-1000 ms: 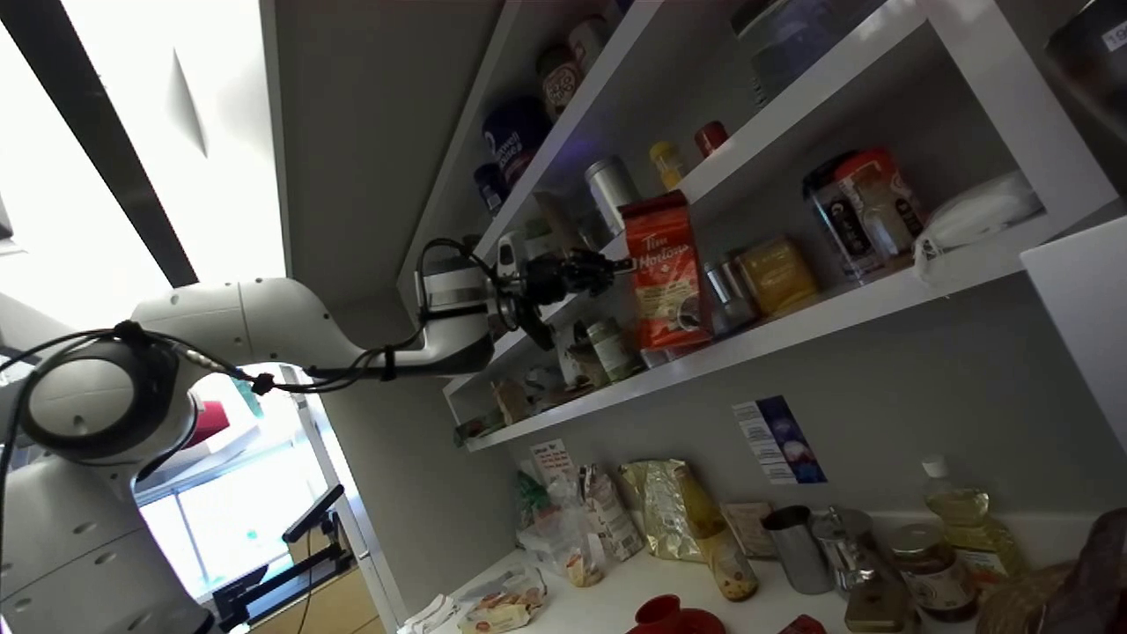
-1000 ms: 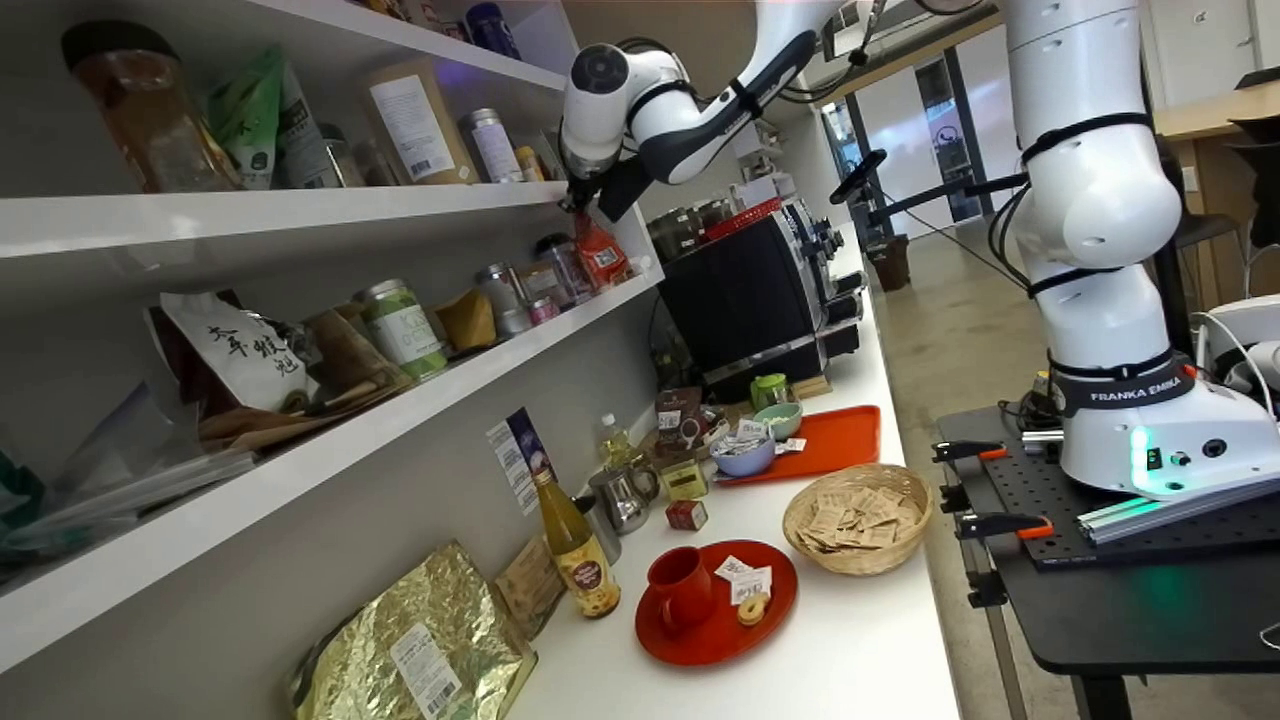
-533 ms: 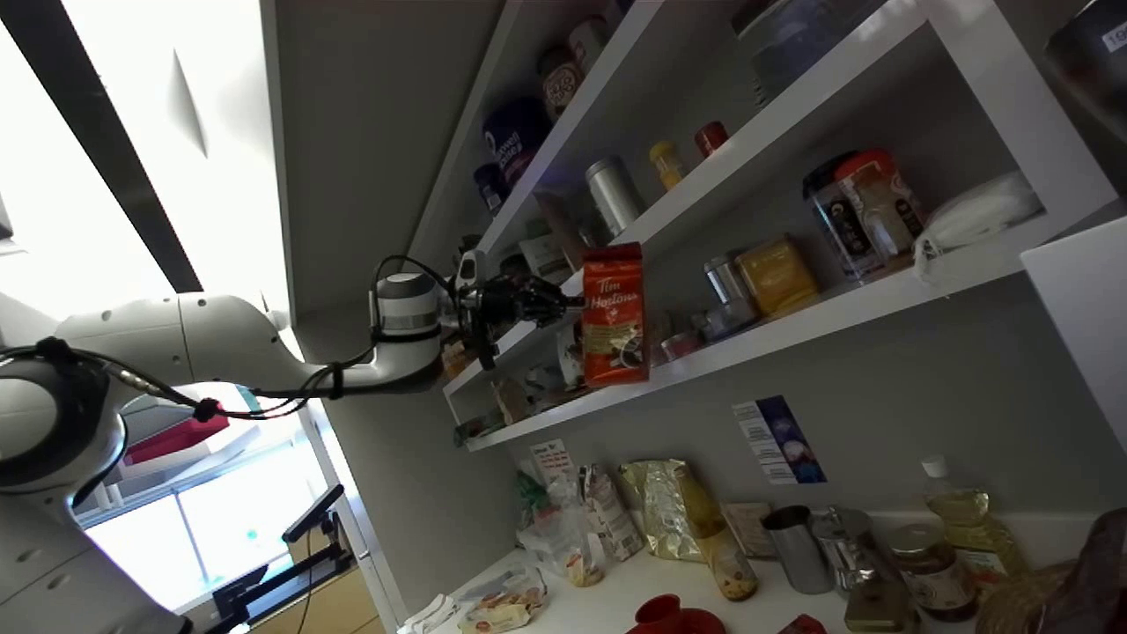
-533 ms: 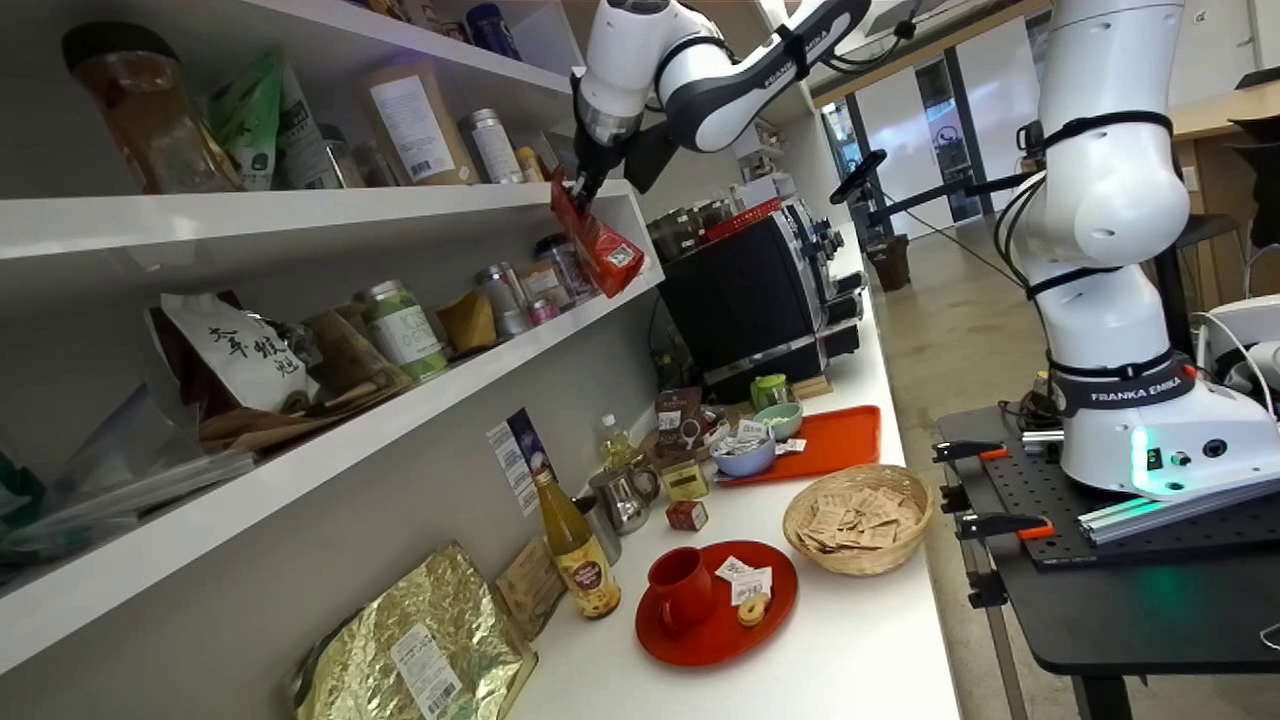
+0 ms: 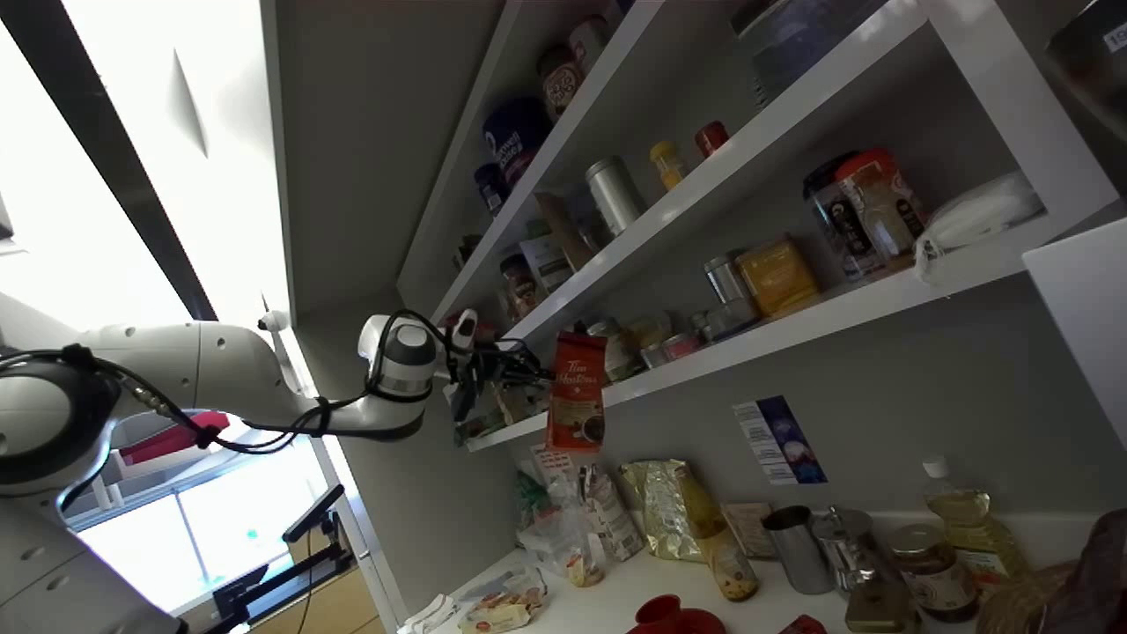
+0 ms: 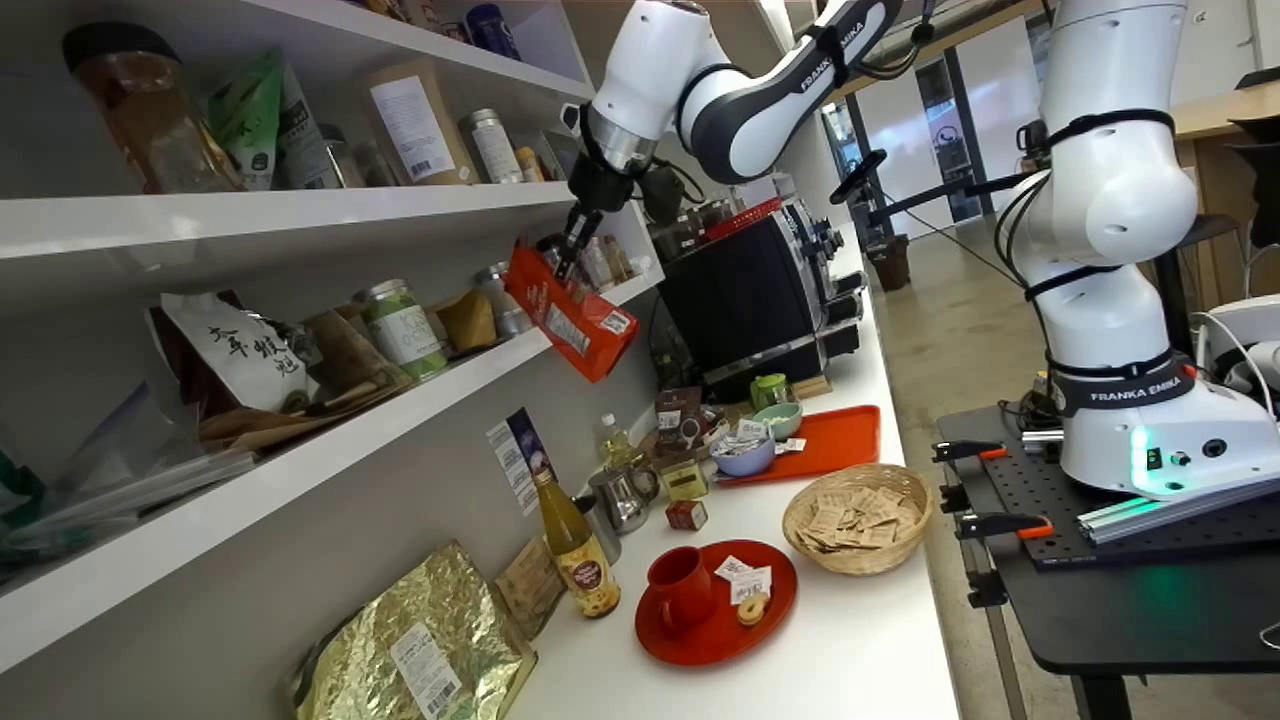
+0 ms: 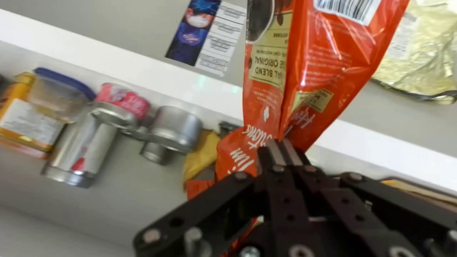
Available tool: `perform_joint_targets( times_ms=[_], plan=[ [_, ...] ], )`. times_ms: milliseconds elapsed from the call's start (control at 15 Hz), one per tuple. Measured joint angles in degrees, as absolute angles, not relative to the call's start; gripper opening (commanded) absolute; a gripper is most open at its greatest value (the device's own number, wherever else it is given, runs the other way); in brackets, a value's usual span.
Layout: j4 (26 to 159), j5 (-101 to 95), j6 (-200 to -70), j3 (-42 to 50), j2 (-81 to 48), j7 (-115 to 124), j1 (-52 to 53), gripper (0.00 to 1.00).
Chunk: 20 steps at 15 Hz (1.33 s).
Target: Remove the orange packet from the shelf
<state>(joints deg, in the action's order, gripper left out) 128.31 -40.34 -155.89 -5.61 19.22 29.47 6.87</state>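
In an exterior view: orange packet [image 5: 577, 396] hangs from the jaws in front of the shelf [image 5: 836, 310], lower end below its front edge; sideways swing could clip a jar [image 5: 620, 354]. In an exterior view: packet tilted above the counter [image 6: 860, 640]; if dropped, probably lands near the bottle [image 6: 577, 550] or red mug [image 6: 682, 588]. Wrist view: jaws pinched on crinkled film by the brand lettering, small hold; full-looking packet may pivot or slide out if moved fast
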Motion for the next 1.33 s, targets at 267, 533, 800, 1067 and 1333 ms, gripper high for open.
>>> perform_joint_targets(
  times_ms=[267,533,800,1067,1333],
  plan=[
    [132.0,-36.0,-166.3,-6.1,13.6,23.9,10.1,0.03],
    [134.0,-35.0,-174.2,-6.1,7.8,21.1,13.5,0.03],
    [135.1,-35.0,-180.0,-6.5,3.9,21.0,15.4,0.03],
    [136.6,-35.0,-184.7,-7.3,1.5,21.0,17.4,0.03],
    [139.0,-35.1,-189.2,-8.3,-0.2,21.0,18.6,0.03]
  ],
)
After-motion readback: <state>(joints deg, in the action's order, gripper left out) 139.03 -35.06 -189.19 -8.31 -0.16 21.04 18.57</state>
